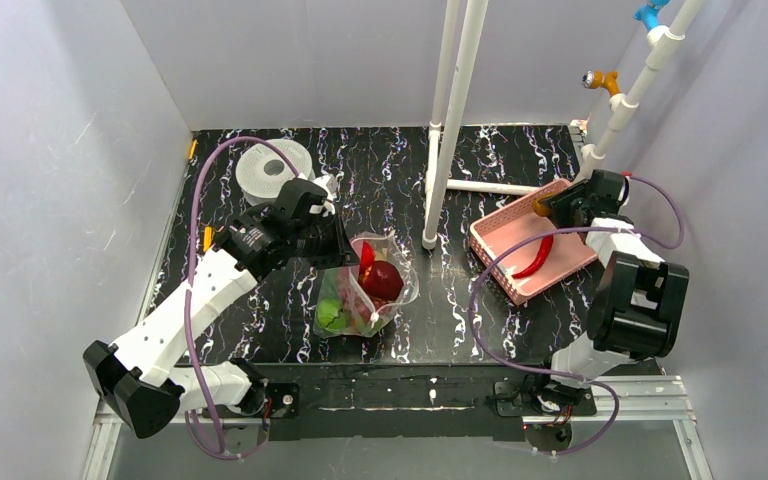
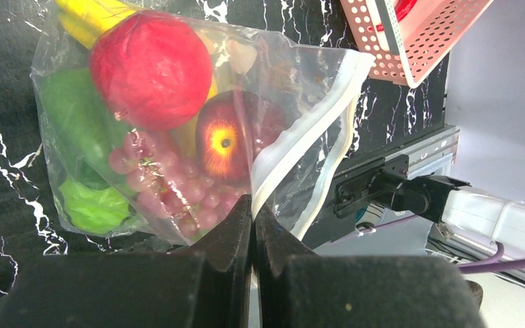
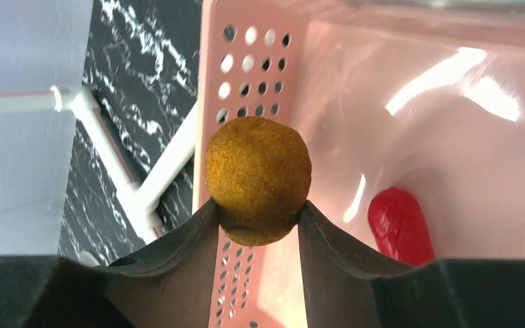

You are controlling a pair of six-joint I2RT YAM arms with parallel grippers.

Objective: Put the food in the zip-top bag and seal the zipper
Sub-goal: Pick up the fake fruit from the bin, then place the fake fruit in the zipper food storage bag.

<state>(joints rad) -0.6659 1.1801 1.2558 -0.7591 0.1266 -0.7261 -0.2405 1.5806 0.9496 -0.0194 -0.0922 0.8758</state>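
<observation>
Over the pink basket (image 3: 451,89), your right gripper (image 3: 258,206) clasps a brownish fruit (image 3: 258,171); the zip-top bag (image 2: 301,89), apparently mouth-pinched by your left gripper (image 2: 253,205), lies leftward.

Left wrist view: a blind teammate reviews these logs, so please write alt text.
The left gripper, jaws shut, pinches the zipper strip of a clear bag over a black marbled table. Inside are red fruit, purple grapes and green vegetables; a pink basket sits beyond.
</observation>
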